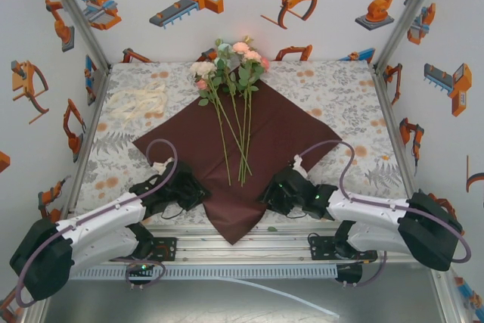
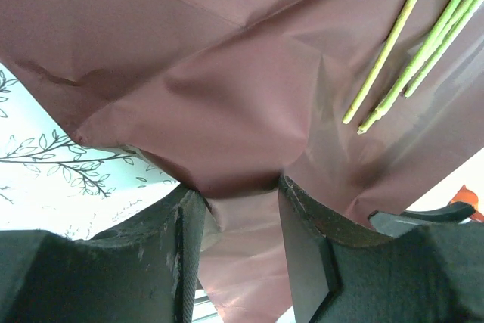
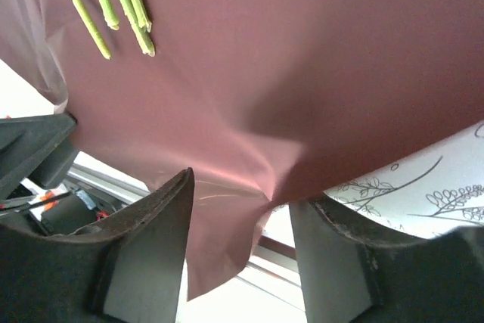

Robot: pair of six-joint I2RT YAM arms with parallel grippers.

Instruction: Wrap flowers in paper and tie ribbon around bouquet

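Straddling the near-left edge of the large, matte, dark red rectangular paper [image 1: 280, 134] with the left gripper [image 1: 195, 189], as seen from above. From the left wrist: left gripper [image 2: 242, 187] with its black fingers [image 2: 162, 247] standing apart, the paper [image 2: 189, 73] passing up between them and puckering into creases just past the tips; unclear whether the pads press it. Mirrored on the near-right edge by the right gripper [image 1: 278, 189]; from the right wrist, right gripper [image 3: 242, 194] with jaws also parted, a flap of paper [image 3: 318, 73] hanging through the gap and a crease gathering beside the right-hand finger [image 3: 340, 262]. Lying turned like a diamond on the grey-and-orange floral-print tablecloth [image 1: 340, 96], with one corner of the paper over the table's near edge, between the two arms. Resting along the middle of the paper: the flowers [image 1: 231, 69], a bunch of pink, peach and white roses with green leaves, heads past the far corner on the tablecloth, long thin green stems [image 1: 234, 138] pointing toward the arms and ending about mid-sheet, apart from both grippers. Cut stem ends at upper right from the left wrist [image 2: 389, 39], at upper left from the right wrist [image 3: 79, 9]. Heaped loosely on the tablecloth at far left, well apart from the paper: the long, thin, cream-white ribbon [image 1: 140, 101].
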